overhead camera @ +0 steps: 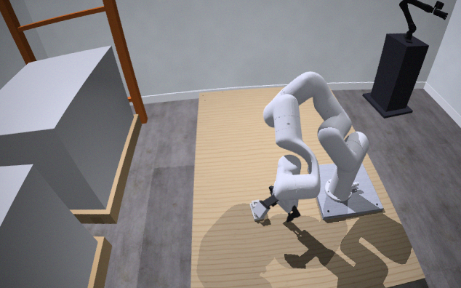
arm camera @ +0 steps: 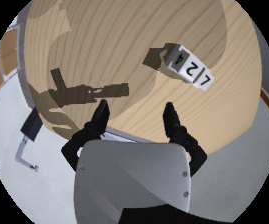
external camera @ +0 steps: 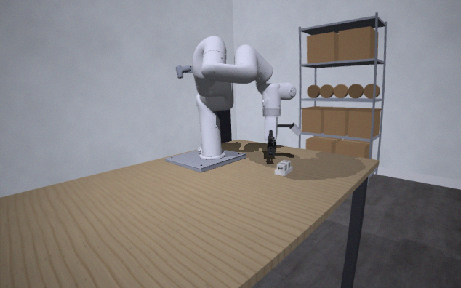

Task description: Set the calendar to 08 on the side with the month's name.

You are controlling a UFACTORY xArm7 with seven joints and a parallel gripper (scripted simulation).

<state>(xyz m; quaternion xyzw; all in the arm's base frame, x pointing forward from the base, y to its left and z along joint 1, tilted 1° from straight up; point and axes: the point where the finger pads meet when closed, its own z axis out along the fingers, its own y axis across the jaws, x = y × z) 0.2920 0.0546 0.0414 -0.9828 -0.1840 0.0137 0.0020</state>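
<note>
The white calendar tray (overhead camera: 254,215) (external camera: 278,173) stands on the table with two white cubes side by side in it. In the wrist view, one cube (arm camera: 191,68) shows a 2 on its upper face and a 4 on its end face. The other cube (arm camera: 204,79) shows a 7 on top. These digits look turned over from this view. The month's name and the date side cannot be read. My gripper (external camera: 270,160) (arm camera: 136,107) is open and empty, above the table beside the tray, towards the robot base. In the top view, the wrist camera hides part of the tray and cubes.
The robot's base plate (overhead camera: 353,211) (external camera: 193,164) is on the wooden table (overhead camera: 229,153) (external camera: 120,218). The table's edge (external camera: 302,241) lies beyond the tray, away from the base. A shelf rack (external camera: 342,99) with boxes stands behind the table.
</note>
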